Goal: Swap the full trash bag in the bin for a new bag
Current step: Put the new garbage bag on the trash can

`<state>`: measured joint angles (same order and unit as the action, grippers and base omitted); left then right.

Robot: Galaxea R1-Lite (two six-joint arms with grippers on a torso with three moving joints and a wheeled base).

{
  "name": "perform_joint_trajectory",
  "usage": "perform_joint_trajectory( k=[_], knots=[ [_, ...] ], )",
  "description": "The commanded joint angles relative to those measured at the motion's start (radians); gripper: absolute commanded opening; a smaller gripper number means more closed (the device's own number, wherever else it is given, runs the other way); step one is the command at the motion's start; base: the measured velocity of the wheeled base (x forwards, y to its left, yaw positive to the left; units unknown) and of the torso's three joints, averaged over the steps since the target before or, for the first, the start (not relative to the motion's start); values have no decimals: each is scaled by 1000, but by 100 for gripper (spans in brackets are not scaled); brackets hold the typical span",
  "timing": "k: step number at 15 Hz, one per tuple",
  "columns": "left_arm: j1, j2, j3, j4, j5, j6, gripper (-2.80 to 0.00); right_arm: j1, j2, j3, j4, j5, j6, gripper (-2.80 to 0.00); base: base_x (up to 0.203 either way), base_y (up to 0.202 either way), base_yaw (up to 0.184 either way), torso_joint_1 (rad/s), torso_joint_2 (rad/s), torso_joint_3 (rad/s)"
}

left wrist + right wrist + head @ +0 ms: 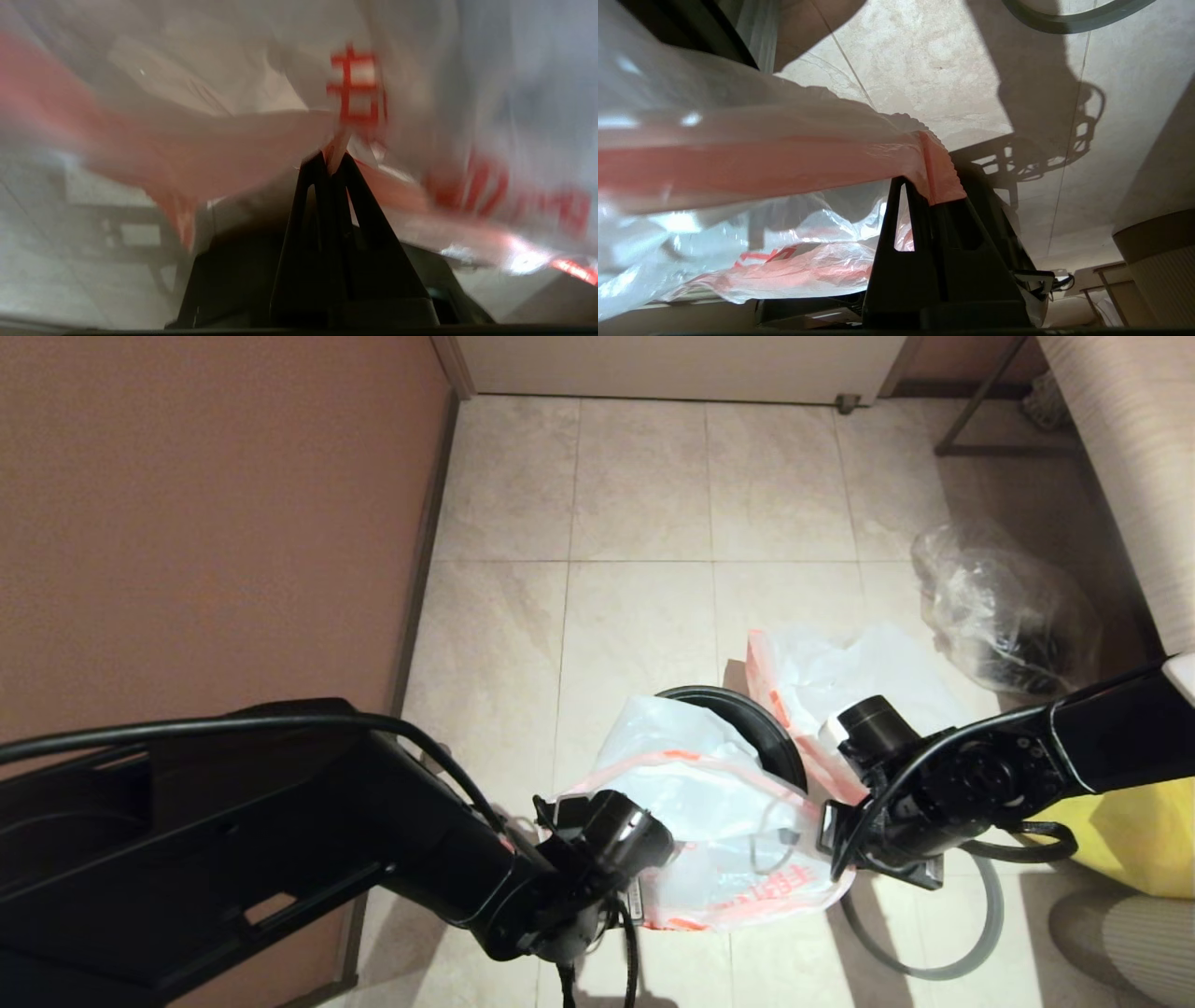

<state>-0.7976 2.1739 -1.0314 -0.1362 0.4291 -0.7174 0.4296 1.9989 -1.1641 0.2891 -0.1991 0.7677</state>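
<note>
Translucent new bag (709, 812) stretched between both tools (each clamping its edge).

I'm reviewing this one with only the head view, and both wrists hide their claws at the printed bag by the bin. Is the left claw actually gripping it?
Observer: Yes. In the left wrist view the left claw is shut on a pinch of the new bag, right at its orange-pink edge.
Reviewer: And the right one?
Observer: The right wrist view shows the right claw shut on the crimped orange-pink corner of the same bag.
</note>
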Motion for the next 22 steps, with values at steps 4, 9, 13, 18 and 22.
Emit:
perform_joint_trajectory(
  k=[4, 9, 13, 18, 22],
  knots=[
    [46, 14, -63, -42, 39, -2, -280, -12, 53, -78, -61, -100, -27, -280, 0, 0, 0, 0, 0, 0],
    [37, -5, 21, -214, 48, -7, -280, -34, -31, -68, -79, -143, -53, -280, 0, 0, 0, 0, 0, 0],
    [43, 9, 24, -220, 48, -7, -280, -58, -15, -66, -134, -192, -129, -280, 0, 0, 0, 0, 0, 0],
    [35, 12, 37, -223, 48, -1, 0, -47, -28, 0, -132, -187, -128, -280, 0, 0, 0, 0, 0, 0],
    [34, 15, 37, -223, 48, 0, 0, -24, -33, 87, -139, -180, -133, -280, 0, 0, 0, 0, 0, 0]
  ],
)
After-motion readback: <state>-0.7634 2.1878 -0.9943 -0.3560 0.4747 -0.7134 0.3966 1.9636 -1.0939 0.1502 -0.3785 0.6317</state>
